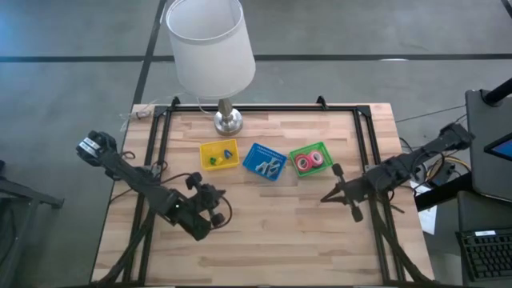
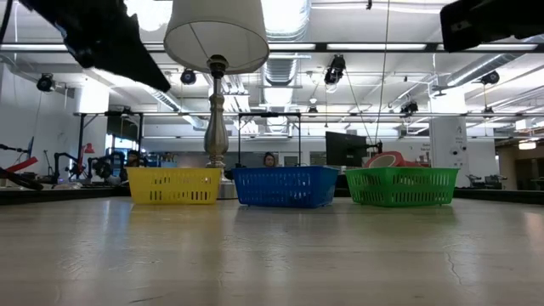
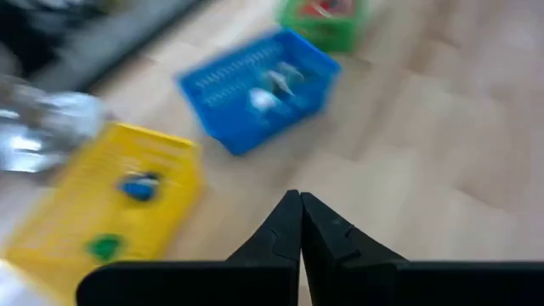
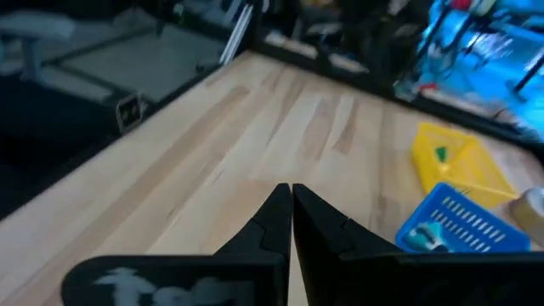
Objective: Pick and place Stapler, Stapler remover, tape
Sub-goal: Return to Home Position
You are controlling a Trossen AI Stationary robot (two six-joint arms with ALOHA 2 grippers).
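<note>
Top-down reads as a clock face centred on the table [image 1: 264,240].

- Left gripper [image 1: 216,206] is at 9 o'clock, over the wood. In its wrist view the left gripper [image 3: 299,195] has its fingers pressed tip to tip, with nothing between them.
- Right gripper [image 1: 326,198] is at 3 o'clock, pointing toward table centre. In its wrist view the right gripper [image 4: 286,189] is also fully closed and empty, over bare wood.
- Three bins sit in a row across the 11 to 1 o'clock band, close together.
- Yellow bin [image 1: 218,154] is at 11 o'clock and holds small blue and green pieces, too small to name.
- Blue bin [image 1: 264,161] is at 12 o'clock, turned a bit askew, with pale silvery items inside that I can't identify.
- Green bin [image 1: 310,158] is at 1 o'clock.
- Red tape rolls [image 1: 308,162] with pale centres lie inside the green bin. I can't get an exact count from above.
- In the low view one red roll pokes above the rim of the green bin [image 2: 401,187], with the blue bin [image 2: 285,187] and yellow bin [image 2: 173,185] beside it in line.
- The left wrist view shows all three: yellow bin [image 3: 110,204] nearest, blue bin [image 3: 255,93], and green bin [image 3: 323,21] farthest.
- Lamp [image 1: 227,120] with a white shade stands at the table's 12 o'clock edge, behind the yellow bin.
</note>
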